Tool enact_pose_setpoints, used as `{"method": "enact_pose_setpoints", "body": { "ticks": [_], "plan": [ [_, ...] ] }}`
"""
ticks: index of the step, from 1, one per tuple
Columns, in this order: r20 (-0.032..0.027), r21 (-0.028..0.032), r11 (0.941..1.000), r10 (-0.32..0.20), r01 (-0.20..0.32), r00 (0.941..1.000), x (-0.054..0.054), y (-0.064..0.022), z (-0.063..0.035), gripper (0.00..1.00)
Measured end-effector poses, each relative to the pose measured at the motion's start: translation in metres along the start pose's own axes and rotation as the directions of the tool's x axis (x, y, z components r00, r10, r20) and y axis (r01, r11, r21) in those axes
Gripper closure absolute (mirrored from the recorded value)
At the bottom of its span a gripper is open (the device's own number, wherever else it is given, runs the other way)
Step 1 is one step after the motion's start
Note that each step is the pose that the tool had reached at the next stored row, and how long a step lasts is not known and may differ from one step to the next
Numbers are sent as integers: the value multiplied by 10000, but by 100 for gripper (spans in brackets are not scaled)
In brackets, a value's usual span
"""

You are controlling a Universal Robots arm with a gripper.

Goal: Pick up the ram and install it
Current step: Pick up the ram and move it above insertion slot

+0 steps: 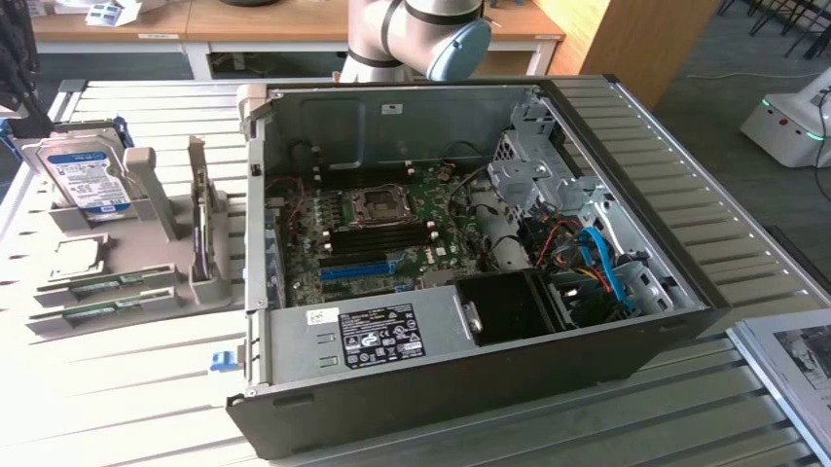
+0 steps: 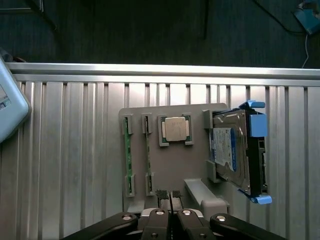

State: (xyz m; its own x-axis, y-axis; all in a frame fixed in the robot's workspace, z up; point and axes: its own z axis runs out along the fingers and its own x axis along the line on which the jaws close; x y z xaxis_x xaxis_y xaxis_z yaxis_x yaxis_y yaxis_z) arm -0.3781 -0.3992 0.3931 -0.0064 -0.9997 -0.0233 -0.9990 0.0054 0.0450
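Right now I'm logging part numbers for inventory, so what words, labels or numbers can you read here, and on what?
Nothing reads clearly enough to quote.
Hard drive label: blue and white print, too small to read.
Power supply black label: white print, blurred.
White sticker beside that label: unreadable.
Small sticker on the case's back wall: unreadable.
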Motion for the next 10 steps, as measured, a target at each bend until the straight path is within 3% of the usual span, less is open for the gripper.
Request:
{"method": "enact_pose_setpoints", "body": {
  "ticks": [10],
  "plan": [
    [-10, -5, 9998, -201, 201, 9998, 0, 0, 0, 86]
  ]
}}
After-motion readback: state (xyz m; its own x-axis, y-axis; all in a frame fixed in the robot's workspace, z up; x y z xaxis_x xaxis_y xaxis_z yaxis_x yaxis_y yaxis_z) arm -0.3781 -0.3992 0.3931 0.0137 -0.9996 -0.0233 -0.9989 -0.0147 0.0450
